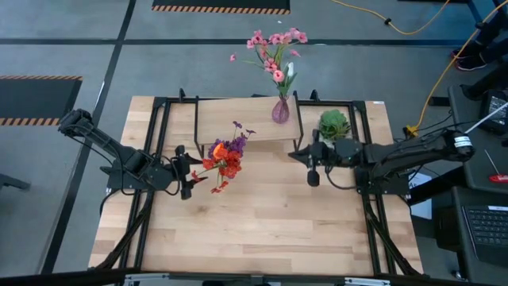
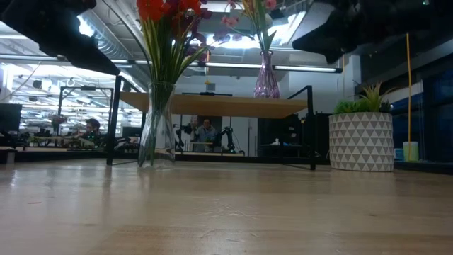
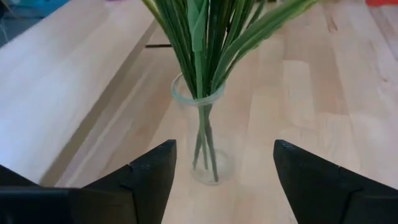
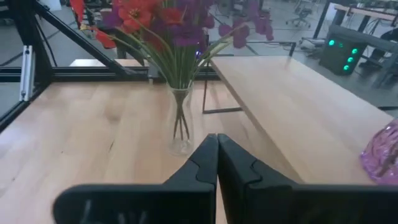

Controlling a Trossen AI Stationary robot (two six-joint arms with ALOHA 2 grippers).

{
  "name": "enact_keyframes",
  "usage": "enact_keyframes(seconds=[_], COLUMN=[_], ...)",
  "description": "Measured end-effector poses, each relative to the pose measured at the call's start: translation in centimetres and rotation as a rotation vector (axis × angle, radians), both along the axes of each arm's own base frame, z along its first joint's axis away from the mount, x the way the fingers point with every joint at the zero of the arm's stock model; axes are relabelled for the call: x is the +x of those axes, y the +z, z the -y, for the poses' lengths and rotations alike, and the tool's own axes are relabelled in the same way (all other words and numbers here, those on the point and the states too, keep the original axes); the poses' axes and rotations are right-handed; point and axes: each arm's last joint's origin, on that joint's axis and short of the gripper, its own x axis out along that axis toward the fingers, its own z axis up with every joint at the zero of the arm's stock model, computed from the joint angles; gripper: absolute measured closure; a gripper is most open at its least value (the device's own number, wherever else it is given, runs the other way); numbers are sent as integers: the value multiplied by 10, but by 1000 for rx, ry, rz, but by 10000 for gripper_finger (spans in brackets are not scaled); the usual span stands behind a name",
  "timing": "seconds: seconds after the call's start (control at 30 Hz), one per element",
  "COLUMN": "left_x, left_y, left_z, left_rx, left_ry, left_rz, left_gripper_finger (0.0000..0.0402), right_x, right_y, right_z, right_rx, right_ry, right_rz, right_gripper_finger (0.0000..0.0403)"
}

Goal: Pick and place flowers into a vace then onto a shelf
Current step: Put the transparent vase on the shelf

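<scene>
1. High view. Red and purple flowers [image 1: 227, 156] stand in a clear vase on the table [image 1: 262, 230], just off the shelf [image 1: 238, 119] edge, at about 10 o'clock from table centre. The left gripper [image 1: 189, 171] sits at the bunch's 9 o'clock, close but apart from it. The right gripper [image 1: 306, 155] waits at 3 o'clock, well apart, beside the green plant [image 1: 334, 124]. A pink bunch in a purple vase [image 1: 281, 110] already stands on the shelf, at 12 o'clock.

2. Low view. The clear vase [image 2: 156, 126] stands upright, base flat on the table, in front of the shelf and not on it. It is tall and narrow with a heavy top of blossoms; judged tippy. The white pot [image 2: 361, 140] stands at 3 o'clock.

3. Left wrist view. The fingers [image 3: 155, 180] are spread wide, holding nothing, with the vase [image 3: 205, 134] centred ahead between them. The glass is judged rigid, slick and breakable; the stems [image 3: 205, 50] are thin and loose inside it. Best hold, by judgement: the vase body around mid-height, squeezed gently, never the stems.

4. Right wrist view. The right gripper's [image 4: 217, 149] fingers are pressed together and empty. The vase is ahead, and the purple vase shows on the shelf top at the right edge.
</scene>
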Motion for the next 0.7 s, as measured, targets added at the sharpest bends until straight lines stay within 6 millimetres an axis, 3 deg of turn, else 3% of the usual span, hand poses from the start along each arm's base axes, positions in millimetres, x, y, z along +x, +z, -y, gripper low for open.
enact_keyframes(seconds=[0.17,0.43,0.7], left_x=[0,-2,-9], left_y=[-5,-49,-69], left_z=[-1,-3,-8], left_rx=[-57,-83,-84], left_ry=[66,84,87], left_rz=[29,187,268], left_gripper_finger=[139,139,139], right_x=[0,4,5], right_y=[-7,-13,-13], right_z=[0,0,0], right_rx=[24,-26,-33], right_ry=[-5,6,7], right_rz=[-13,-52,-56], right_gripper_finger=[393,393,393])
